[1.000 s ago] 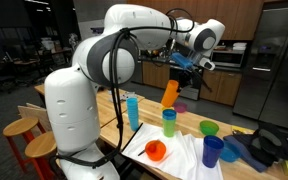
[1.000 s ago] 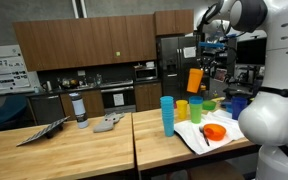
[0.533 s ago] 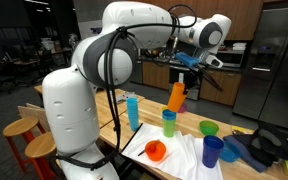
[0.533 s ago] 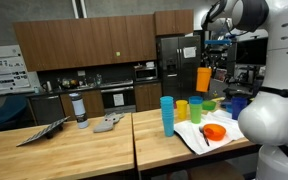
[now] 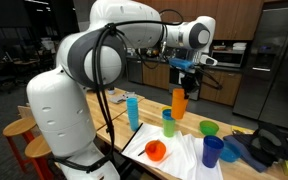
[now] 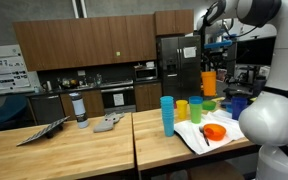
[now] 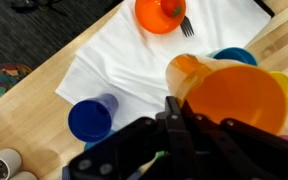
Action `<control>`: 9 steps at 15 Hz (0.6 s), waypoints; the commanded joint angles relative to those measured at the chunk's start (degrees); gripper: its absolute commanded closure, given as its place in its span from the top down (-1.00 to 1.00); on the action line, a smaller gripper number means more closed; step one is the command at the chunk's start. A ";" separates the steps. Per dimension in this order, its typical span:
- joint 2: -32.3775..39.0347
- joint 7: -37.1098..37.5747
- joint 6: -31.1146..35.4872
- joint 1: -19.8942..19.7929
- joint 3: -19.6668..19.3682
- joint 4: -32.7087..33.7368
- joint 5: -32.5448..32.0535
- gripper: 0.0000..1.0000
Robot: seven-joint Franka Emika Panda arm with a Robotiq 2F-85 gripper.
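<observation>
Up there, the claw [image 5: 182, 85] is clenched on the rim of an orange cup [image 5: 178, 104], which hangs in the air roughly upright, clear of the worktop [image 5: 110, 124]. From where I stand it sits above the cluster of cups by the white cloth [image 5: 182, 158], with a green cup [image 5: 169, 123] just below it and a little to one side. In an exterior view the same orange cup [image 6: 209, 84] shows just right of the dark fridge, the claw [image 6: 211, 66] gripping it from above, and a yellow cup [image 6: 182, 110] stands on the worktop [image 6: 84, 150] beneath and beside it.

A tall stack of light blue cups [image 5: 132, 110] stands near the robot's base, apart from the held cup. An orange bowl [image 5: 156, 150] rests on the cloth, and a dark blue cup [image 5: 213, 150] stands on the cloth's other side, with a green bowl [image 5: 209, 127] behind it.

In the wrist view the claw [image 7: 176, 120] comes in from the bottom edge and the orange cup's [image 7: 236, 100] wide mouth fills the right side. Past it lie the white cloth [image 7: 134, 60], the dark blue cup [image 7: 92, 117] and the orange bowl [image 7: 161, 12], with a fork [image 7: 185, 27] at the bowl's edge.
</observation>
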 commanded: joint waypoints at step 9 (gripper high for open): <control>5.90 8.50 12.63 6.71 6.25 2.55 -1.27 -0.98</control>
